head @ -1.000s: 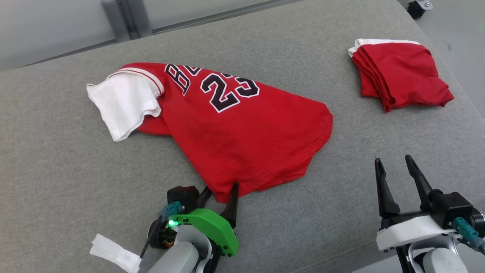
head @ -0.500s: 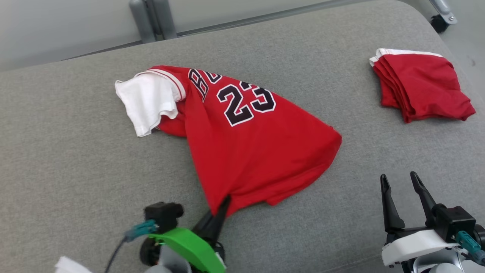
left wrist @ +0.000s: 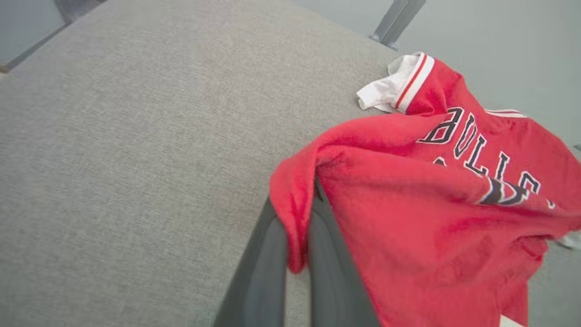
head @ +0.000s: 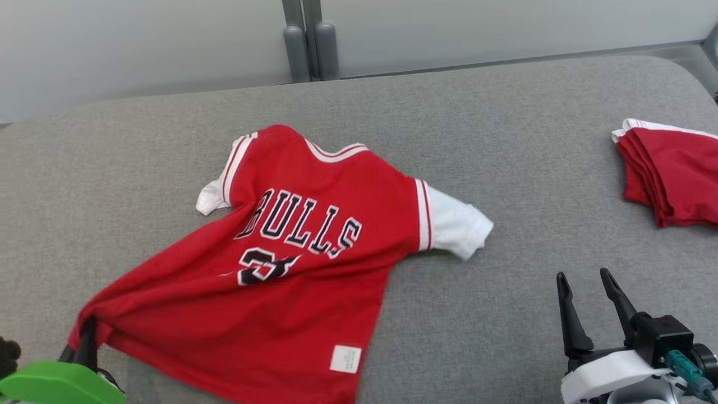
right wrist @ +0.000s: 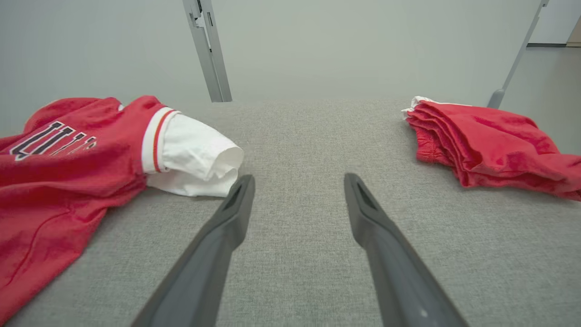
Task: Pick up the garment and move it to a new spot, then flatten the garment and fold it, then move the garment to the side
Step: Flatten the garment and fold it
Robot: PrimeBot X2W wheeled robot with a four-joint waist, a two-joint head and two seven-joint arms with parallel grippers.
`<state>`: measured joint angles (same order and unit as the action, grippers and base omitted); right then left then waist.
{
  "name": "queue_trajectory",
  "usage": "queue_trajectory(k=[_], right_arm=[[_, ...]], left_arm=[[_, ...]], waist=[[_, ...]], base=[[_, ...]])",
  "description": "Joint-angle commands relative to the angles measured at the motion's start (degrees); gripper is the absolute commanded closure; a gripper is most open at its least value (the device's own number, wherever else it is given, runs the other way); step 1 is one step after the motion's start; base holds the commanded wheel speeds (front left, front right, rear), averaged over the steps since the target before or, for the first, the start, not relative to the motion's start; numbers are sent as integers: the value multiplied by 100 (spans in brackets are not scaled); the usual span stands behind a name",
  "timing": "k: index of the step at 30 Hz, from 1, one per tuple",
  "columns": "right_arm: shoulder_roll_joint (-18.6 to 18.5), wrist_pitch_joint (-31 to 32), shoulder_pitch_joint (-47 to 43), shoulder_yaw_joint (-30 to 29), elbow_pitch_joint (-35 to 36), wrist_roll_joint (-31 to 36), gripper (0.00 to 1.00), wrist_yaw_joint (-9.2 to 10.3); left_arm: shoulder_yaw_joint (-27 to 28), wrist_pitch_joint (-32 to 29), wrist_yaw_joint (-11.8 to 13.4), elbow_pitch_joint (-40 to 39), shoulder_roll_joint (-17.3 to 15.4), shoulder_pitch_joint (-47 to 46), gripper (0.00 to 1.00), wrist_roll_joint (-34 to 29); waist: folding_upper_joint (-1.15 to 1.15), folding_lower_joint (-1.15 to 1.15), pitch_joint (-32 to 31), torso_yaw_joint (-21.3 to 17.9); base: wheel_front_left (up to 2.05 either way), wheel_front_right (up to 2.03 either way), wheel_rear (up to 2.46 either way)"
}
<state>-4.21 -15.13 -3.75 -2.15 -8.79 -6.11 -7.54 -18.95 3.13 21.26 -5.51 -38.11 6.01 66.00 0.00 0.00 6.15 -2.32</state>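
While the left gripper (head: pixel 85 342) is clamped on the jersey (head: pixel 291 280) corner, the right gripper (head: pixel 583 275) stands wide open and empty, sleeve (right wrist: pixel 195 159) to its left.

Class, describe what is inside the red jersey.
White sleeves poke out of both armholes of the red jersey. The red fabric covers the rest, so whether a whole shirt sits inside cannot be seen.
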Motion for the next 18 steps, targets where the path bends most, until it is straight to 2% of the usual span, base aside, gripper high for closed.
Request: queue_trajectory(k=[1,3,4,5,9,13,15,18], right_arm=[[-21,-2,-48,-6,-9,24,0,10],[-17,-2,-30,-5,-36,18,0,11],[-13,-2,-15,10,-46,18,0,10],[-8,-2,0,22,-53,16,0,10],[5,-2,25,32,-67,-3,0,10],[12,-2,-41,-17,-35,5,0,10],[18,-2,-59,-46,-25,12,0,10],[23,-2,-55,-35,-21,18,0,10]], left_arm=[[114,97,9,113,80,-145,94,84],[238,189,0,373,164,-277,28,139],[254,247,-16,511,171,-343,0,92],[286,332,-17,607,208,-398,0,59],[387,874,251,1036,273,-517,0,-329],[375,1142,492,811,427,-460,0,-950],[175,1164,451,535,722,-326,0,-1082],[-512,886,394,222,987,-120,0,-1202]], waist=[[0,0,-87,110],[0,0,-83,106],[0,0,-81,91],[0,0,-75,78],[0,0,-57,-21],[0,0,-48,-112],[0,0,-47,-137],[0,0,-40,-173]], base=[[0,0,0],[0,0,0],[0,0,0],[0,0,0],[0,0,0],[0,0,0],[0,0,0],[0,0,0]])
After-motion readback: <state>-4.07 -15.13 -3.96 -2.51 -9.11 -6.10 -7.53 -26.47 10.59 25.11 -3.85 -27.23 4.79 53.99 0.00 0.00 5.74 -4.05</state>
